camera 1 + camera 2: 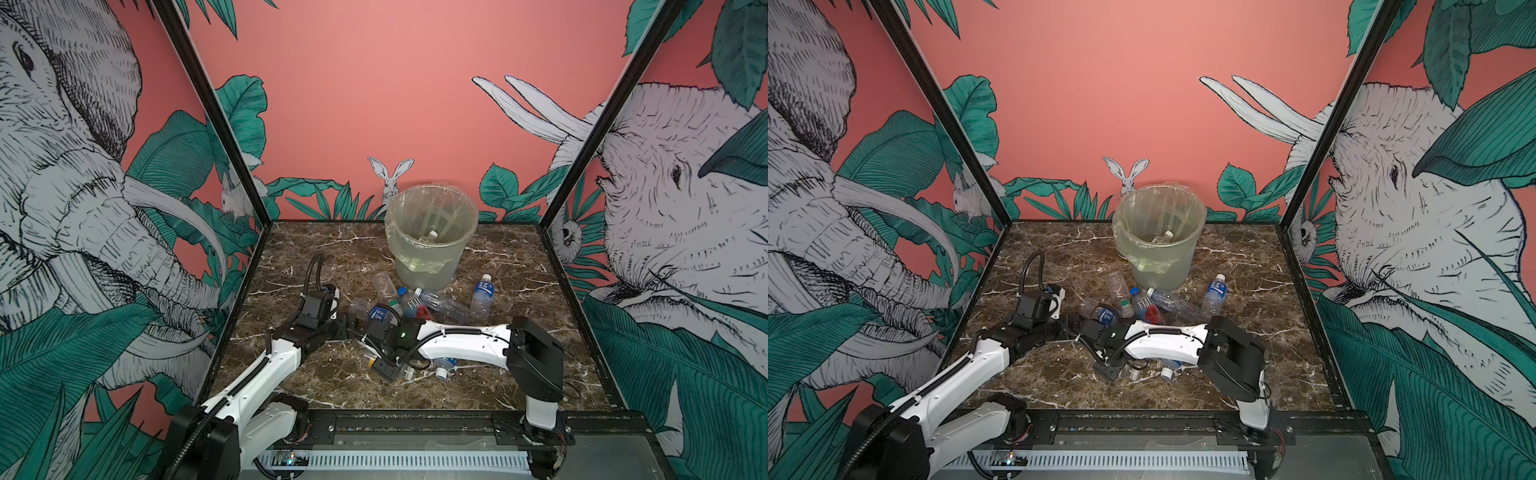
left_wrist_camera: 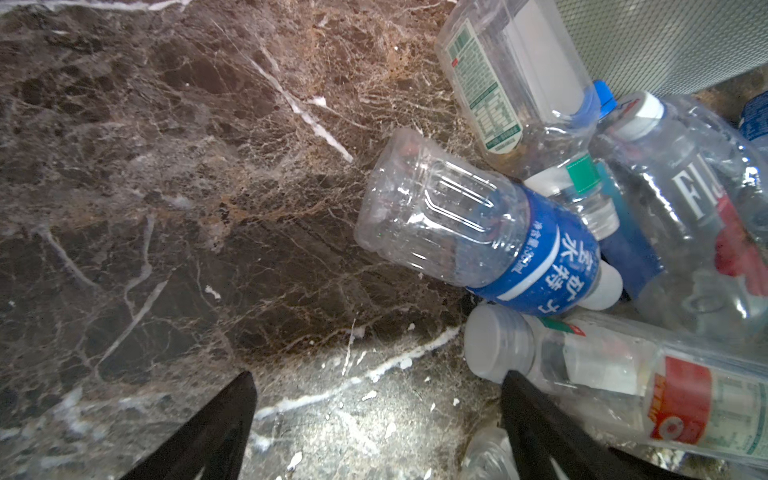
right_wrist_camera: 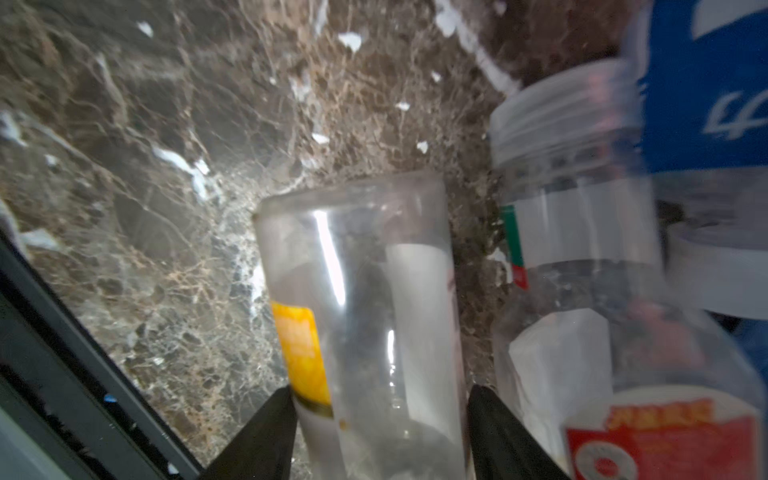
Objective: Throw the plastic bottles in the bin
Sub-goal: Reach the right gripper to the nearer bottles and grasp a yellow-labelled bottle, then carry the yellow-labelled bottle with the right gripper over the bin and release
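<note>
Near the table edge (image 3: pixel 79 357), right tool (image 3: pixel 380 432) straddles a bottle (image 3: pixel 370 291) beside open marble (image 3: pixel 145 187).

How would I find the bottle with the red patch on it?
Find the tall pale bin at the back of the marble table. Just in front of its base lies a heap of clear bottles. The red-patch bottle sits mid-heap: only it shows big white letters with a red patch, while its neighbours wear blue, green or red and white labels.
</note>
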Controlling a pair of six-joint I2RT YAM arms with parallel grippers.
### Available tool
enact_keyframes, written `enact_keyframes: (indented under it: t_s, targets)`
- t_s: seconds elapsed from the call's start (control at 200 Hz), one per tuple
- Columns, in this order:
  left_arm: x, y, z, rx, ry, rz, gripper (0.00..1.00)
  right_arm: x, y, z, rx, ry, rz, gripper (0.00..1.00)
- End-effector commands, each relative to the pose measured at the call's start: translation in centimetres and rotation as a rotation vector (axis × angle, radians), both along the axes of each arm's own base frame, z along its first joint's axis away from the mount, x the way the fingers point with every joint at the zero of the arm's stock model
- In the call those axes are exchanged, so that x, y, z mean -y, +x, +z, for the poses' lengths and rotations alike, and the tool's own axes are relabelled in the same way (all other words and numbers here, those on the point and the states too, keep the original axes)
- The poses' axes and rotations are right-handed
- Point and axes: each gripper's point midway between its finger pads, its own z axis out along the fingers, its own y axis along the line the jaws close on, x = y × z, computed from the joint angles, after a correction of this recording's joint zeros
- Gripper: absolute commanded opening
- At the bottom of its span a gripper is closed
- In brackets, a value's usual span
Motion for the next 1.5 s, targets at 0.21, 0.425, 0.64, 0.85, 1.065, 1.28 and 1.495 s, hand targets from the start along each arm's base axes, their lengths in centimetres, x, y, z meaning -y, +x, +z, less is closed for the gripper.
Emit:
enact_keyframes:
  t_s: [0.21, 0.425, 0.64, 0.85, 1.065, 1.28, 1.495]
  targets:
    - [0.2, 0.0, -0.3, -0.001, -0.014, -0.010, 0.93, 0.0, -0.6, -1.4, -0.035, -0.025, 0.012, 0.60]
    - [0.8, -0.1, -0.2, -0.003, -0.037, -0.038, 0.93, 0.8, 0.0, -0.4, 0.045, 0.028, -0.017, 0.50]
    - [1.2, 0.3, 1.4, 0.059, -0.056, -0.066, 0.93, 1.3, 0.9, 7.3, 0.202, 0.309, -0.065, 0.49]
    - [2.5, 0.5, 2.1, 0.076, -0.108, -0.110, 0.92, 5.4, 3.0, 13.2, 0.397, 0.463, -0.239, 0.44]
    - [3.9, 0.4, 4.5, 0.167, -0.161, -0.168, 0.91, 10.7, 4.8, 17.0, 0.554, 0.576, -0.469, 0.44]
    - [4.9, 0.2, 5.2, 0.185, -0.169, -0.213, 0.91, 14.9, 5.7, 20.7, 0.681, 0.651, -0.602, 0.44]
    - [5.2, 0.2, 5.3, 0.191, -0.162, -0.225, 0.91, 18.2, 6.8, 27.0, 0.798, 0.691, -0.661, 0.44]
